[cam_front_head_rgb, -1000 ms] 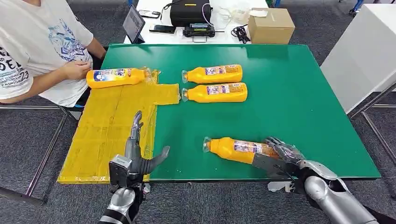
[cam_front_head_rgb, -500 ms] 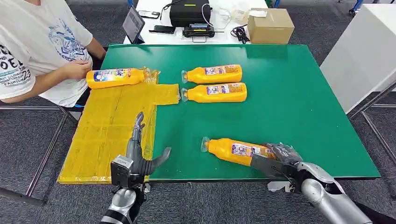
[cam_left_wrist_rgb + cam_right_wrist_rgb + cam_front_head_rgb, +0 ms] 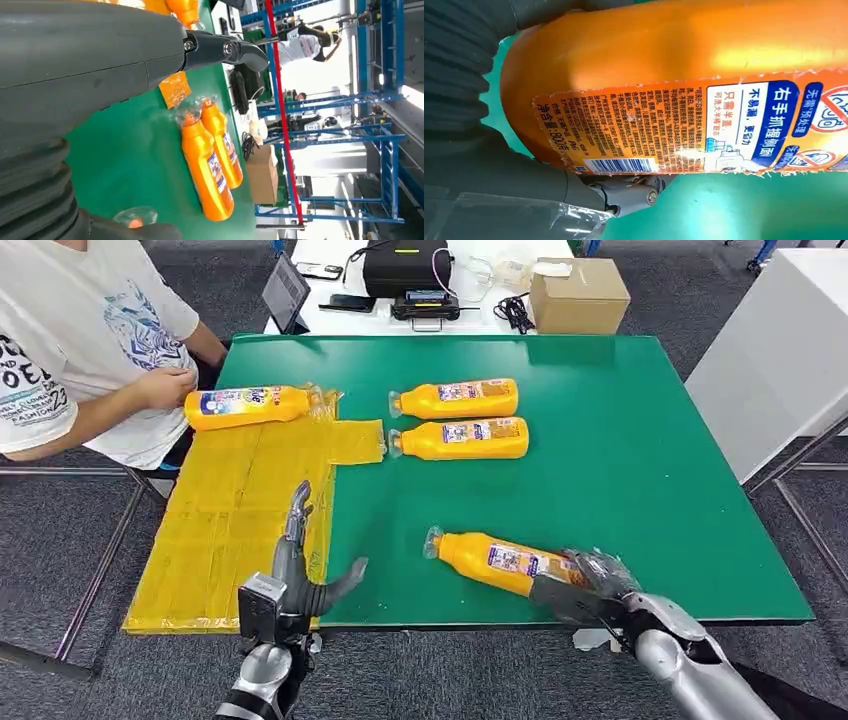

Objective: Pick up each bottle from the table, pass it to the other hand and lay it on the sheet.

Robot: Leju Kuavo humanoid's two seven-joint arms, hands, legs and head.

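Note:
An orange bottle (image 3: 490, 558) lies near the table's front edge, cap pointing left. My right hand (image 3: 590, 585) grips its base; in the right wrist view the labelled body (image 3: 674, 75) sits against my thumb (image 3: 524, 185). My left hand (image 3: 295, 575) is open at the front edge, fingers stretched over the yellow sheet (image 3: 230, 510), holding nothing. One bottle (image 3: 245, 405) lies on the sheet's far end. Two more bottles (image 3: 455, 398) (image 3: 460, 438) lie side by side mid-table, and the left wrist view shows this pair (image 3: 205, 165) too.
A person in a white shirt (image 3: 90, 330) sits at the table's left corner, a hand (image 3: 160, 390) close to the bottle on the sheet. Behind the green table (image 3: 640, 440) stand a cardboard box (image 3: 580, 295), a black device (image 3: 405, 270) and a tablet (image 3: 288, 288).
My right hand has drawn back toward the front edge and slid left with the bottle, whose cap end has swung farther left and away. The left hand has barely moved.

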